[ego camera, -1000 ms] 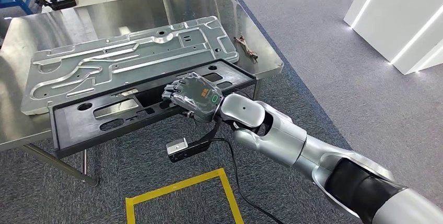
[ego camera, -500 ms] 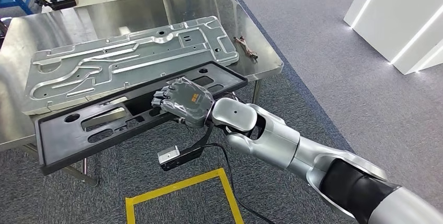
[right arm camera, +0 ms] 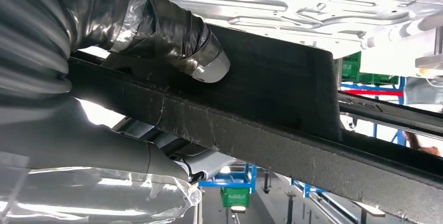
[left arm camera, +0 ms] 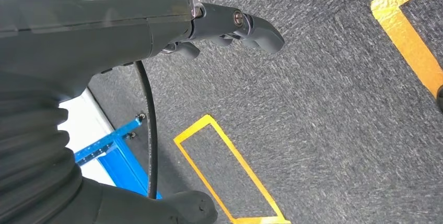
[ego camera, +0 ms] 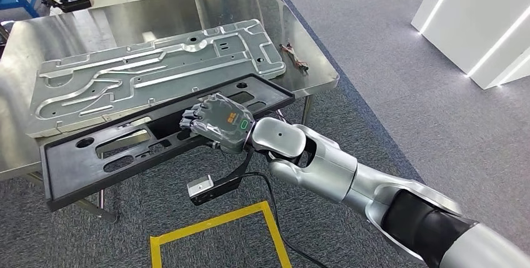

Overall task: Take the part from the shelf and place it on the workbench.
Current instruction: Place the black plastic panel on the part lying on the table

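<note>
Steel workbench (ego camera: 312, 68) edge meets long black part (ego camera: 125, 146) — flat, slotted — gripped by right hand (ego camera: 219, 121).

Right arm (ego camera: 350, 180) reaching in from the near right, stretching forward and left, silver forearm angling up toward the wrist. Right hand (ego camera: 217, 121) gripping the near edge of the black part (ego camera: 125, 149), back of hand facing up, fingers (ego camera: 190, 117) curling over the rim, thumb (right arm camera: 172, 36) pressing against its underside. Left hand (left arm camera: 230, 25) hanging down over the floor, fingers loosely curling, holding nothing.
</note>
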You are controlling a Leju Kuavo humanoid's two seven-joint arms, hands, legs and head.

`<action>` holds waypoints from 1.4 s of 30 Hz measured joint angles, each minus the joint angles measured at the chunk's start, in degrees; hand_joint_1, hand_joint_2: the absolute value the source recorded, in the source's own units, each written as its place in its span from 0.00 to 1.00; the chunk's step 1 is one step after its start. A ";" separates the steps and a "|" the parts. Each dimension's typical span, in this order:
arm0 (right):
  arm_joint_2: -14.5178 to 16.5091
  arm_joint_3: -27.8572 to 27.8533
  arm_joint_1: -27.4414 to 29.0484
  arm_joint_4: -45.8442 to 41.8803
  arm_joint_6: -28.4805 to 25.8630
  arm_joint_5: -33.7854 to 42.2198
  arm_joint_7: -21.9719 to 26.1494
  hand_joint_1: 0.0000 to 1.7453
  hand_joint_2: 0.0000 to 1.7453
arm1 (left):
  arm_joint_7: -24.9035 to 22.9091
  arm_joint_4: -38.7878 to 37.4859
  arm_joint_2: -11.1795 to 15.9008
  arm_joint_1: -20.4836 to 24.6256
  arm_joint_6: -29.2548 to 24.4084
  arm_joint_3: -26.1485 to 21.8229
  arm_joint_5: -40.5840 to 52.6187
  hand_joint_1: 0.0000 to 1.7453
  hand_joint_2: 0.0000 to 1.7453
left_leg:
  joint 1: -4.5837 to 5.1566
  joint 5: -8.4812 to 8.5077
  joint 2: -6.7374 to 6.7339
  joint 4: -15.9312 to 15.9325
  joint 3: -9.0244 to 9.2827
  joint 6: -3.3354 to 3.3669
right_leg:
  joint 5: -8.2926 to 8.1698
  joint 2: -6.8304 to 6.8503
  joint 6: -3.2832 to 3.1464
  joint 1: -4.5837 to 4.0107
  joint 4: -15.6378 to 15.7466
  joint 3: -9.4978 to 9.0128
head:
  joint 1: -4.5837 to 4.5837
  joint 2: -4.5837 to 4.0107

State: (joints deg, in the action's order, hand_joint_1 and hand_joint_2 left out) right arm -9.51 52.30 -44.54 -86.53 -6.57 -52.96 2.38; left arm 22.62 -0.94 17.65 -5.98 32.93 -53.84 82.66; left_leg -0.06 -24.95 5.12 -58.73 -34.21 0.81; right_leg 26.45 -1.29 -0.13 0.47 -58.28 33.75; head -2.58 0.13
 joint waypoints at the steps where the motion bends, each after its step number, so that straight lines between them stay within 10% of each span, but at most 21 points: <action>1: 0.06 0.02 0.00 0.01 -0.01 0.00 0.00 1.00 1.00 | 0.00 0.00 0.01 0.00 0.01 0.00 0.01 0.00 1.00 | 0.05 -0.09 -0.01 -0.11 -0.03 0.21 | -0.02 -0.02 0.14 0.07 0.08 -0.01 | 0.00 0.00; 10: 0.42 0.01 -0.23 0.01 -0.05 0.05 0.01 1.00 1.00 | 0.03 0.00 0.05 -0.02 0.01 0.01 0.01 0.00 1.00 | -0.56 0.80 -0.56 2.56 1.70 1.37 | 1.24 0.24 0.91 -0.21 -1.56 0.21 | -0.02 0.01; 13: 0.39 0.22 -0.19 0.35 -0.04 0.11 0.02 1.00 1.00 | 0.02 0.00 -0.16 -0.05 0.03 -0.01 0.03 0.00 1.00 | -0.65 0.33 -0.78 2.36 2.05 1.29 | 4.59 0.47 1.67 0.44 -11.41 5.91 | -0.01 0.00; 15: 0.38 0.30 -0.18 0.56 -0.03 0.12 0.01 1.00 1.00 | -0.01 0.00 -0.34 -0.04 0.03 -0.01 0.08 0.00 1.00 | -0.79 -0.45 -0.76 1.62 2.21 0.76 | 1.71 0.51 2.05 0.95 -8.23 4.88 | -0.02 0.00; 18: 0.45 0.31 -0.31 0.63 -0.04 0.13 0.01 1.00 1.00 | -0.04 0.00 -0.41 0.08 0.04 -0.01 0.13 0.00 1.00 | -0.66 -1.65 -0.67 0.42 1.99 -0.38 | -0.75 0.23 1.36 0.88 -1.00 1.39 | -0.02 0.01; 23: 0.75 0.33 -0.48 0.64 -0.04 0.11 -0.01 1.00 1.00 | -0.17 -0.01 -0.42 0.14 0.09 0.01 0.14 0.00 1.00 | -0.94 -3.57 -2.14 -2.07 1.15 -1.97 | -0.15 0.74 -0.77 0.80 -0.43 0.62 | -0.01 0.01; 26: 0.86 0.34 -0.43 0.71 -0.03 0.12 -0.02 1.00 1.00 | -0.17 0.00 -0.36 0.41 0.14 -0.01 0.14 0.00 1.00 | -1.04 -7.73 -4.41 -12.92 -4.68 -2.64 | 0.51 1.41 -1.44 0.68 -0.33 -0.22 | 0.00 0.00; 28: 0.86 0.38 -0.29 0.83 -0.01 0.12 -0.02 1.00 1.00 | -0.17 0.00 -0.35 0.43 0.19 -0.01 0.14 0.00 1.00 | -1.10 -7.22 -4.68 -16.24 -7.37 -2.72 | 1.12 1.77 -1.47 0.58 -0.34 -0.92 | 0.00 0.00; 32: 0.87 0.40 -0.38 0.90 -0.01 0.13 0.00 1.00 1.00 | -0.16 0.00 -0.19 0.32 0.23 0.01 0.13 0.00 1.00 | -0.82 0.76 -5.19 -3.56 -2.55 -1.83 | 2.58 2.22 -0.91 0.35 -0.27 -2.91 | -0.01 0.00; 37: 0.87 0.37 -0.54 0.86 0.07 0.22 0.00 1.00 1.00 | -0.10 0.00 -0.15 0.19 0.35 -0.01 0.11 0.00 1.00 | -0.57 0.83 -5.14 0.12 -0.84 -0.48 | 3.48 2.45 0.52 0.20 -0.18 -3.23 | -0.01 0.00; 42: 0.86 0.36 -0.71 0.89 0.17 0.29 0.00 1.00 1.00 | -0.06 0.00 -0.16 0.38 0.38 -0.01 0.10 0.00 1.00 | -0.53 0.25 -4.68 0.82 0.28 0.83 | 8.54 1.94 1.11 0.27 -14.75 5.54 | -0.02 0.00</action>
State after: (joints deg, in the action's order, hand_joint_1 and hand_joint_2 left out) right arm -8.66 52.65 -45.25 -85.64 -6.39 -52.67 2.38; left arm 22.56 -0.94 17.49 -5.60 33.31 -53.86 82.76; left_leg -0.60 -24.70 0.44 -57.91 -33.93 1.64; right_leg 34.99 0.65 0.98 0.74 -73.03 39.29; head -2.60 0.14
